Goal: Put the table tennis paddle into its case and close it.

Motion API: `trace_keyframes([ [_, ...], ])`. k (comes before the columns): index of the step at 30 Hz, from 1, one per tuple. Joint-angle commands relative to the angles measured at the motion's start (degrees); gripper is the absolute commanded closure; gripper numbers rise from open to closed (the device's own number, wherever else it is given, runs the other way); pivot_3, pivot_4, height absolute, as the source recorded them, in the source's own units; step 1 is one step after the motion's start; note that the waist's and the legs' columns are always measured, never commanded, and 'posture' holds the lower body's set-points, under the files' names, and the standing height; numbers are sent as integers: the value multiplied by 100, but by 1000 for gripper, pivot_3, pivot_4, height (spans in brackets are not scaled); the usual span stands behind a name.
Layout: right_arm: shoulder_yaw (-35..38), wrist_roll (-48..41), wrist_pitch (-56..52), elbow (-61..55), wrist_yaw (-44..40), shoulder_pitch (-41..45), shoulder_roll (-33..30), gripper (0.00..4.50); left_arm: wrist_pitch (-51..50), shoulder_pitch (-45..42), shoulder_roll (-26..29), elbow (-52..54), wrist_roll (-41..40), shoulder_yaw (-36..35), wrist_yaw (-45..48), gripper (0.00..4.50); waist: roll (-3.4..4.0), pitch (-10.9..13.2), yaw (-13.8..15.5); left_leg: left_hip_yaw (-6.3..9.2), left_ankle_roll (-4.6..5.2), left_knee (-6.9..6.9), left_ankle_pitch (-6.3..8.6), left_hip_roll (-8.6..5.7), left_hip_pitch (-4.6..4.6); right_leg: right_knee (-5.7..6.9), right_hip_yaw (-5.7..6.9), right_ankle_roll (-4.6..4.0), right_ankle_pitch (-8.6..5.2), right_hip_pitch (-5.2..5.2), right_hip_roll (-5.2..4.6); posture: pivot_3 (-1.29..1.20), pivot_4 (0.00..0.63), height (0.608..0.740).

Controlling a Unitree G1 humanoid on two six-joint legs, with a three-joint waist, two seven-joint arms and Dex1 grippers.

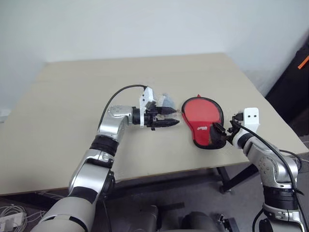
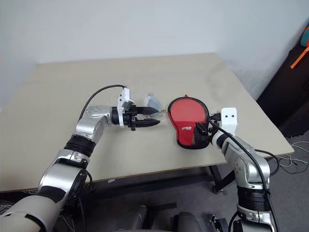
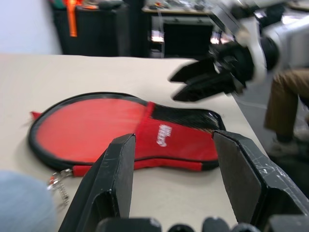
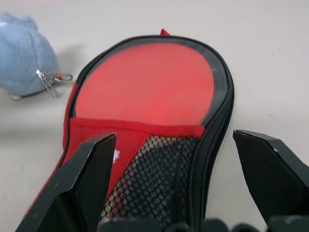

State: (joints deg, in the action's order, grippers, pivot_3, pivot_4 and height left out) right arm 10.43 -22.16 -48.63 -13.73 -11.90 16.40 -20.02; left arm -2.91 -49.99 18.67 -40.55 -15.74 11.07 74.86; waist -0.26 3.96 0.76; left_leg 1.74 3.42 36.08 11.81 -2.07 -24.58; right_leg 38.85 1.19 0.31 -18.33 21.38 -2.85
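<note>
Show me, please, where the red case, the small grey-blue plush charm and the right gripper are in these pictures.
case [image 4: 145, 87]: right wrist view, on its round red face.
plush charm [image 4: 21, 58]: right wrist view, on its grey-blue body.
right gripper [image 3: 186, 86]: left wrist view, between its open black fingertips.

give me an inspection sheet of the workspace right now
surface: beige table, bare apart from the items below
job's things: red case lies flat near the table's right front edge, mesh end toward the robot; paddle itself cannot be told apart from the case
clutter: small grey plush on a keychain beside the case's round end
grippers: left gripper open, off the table, pointing at the case; right gripper open over the mesh end, holding nothing
cables: black cable along the left arm, another along the right arm
surroundings: white wall behind; dark furniture at right
</note>
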Motion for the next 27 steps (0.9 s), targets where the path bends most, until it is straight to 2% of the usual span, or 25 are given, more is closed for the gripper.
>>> trace_keyframes([
  [1, 255, -120, 58, -347, -95, 63, -144, 275, 526, -62, 45, 75, 286, 192, 493, 1728, 1, -1, -1, -3, 2, 1, -1, 0, 0, 2, -2, 1, 1, 0, 0, 0, 0, 740],
  [9, -59, -113, -175, -422, -200, 151, -146, 275, 499, -110, -237, -245, 404, 96, 554, 1728, -1, -4, -4, -12, 12, 9, -2, 1, 1, 9, -10, 4, 2, 2, 2, 0, 0, 740],
  [13, -336, -47, -261, -228, -208, 322, -35, 275, 809, 91, -45, -280, 615, 115, 550, 1728, -2, -7, -15, -18, 16, 13, -2, 2, 1, 15, -15, 4, 2, 5, 3, 0, 0, 740],
  [23, -1268, 288, -358, 187, -177, 589, 341, 275, 590, 946, 668, 332, 670, 43, 637, 1728, -7, -12, -42, -21, 16, 24, -2, 1, 2, 27, -21, 4, 2, 7, 2, 0, 0, 740],
  [27, -1603, 440, -343, 214, -216, 567, 449, 275, 543, 1163, 721, 526, 663, 29, 497, 1728, -10, -14, -20, -20, 18, 34, 0, -2, 0, 30, -21, 4, 2, 6, 0, 0, 0, 740],
])
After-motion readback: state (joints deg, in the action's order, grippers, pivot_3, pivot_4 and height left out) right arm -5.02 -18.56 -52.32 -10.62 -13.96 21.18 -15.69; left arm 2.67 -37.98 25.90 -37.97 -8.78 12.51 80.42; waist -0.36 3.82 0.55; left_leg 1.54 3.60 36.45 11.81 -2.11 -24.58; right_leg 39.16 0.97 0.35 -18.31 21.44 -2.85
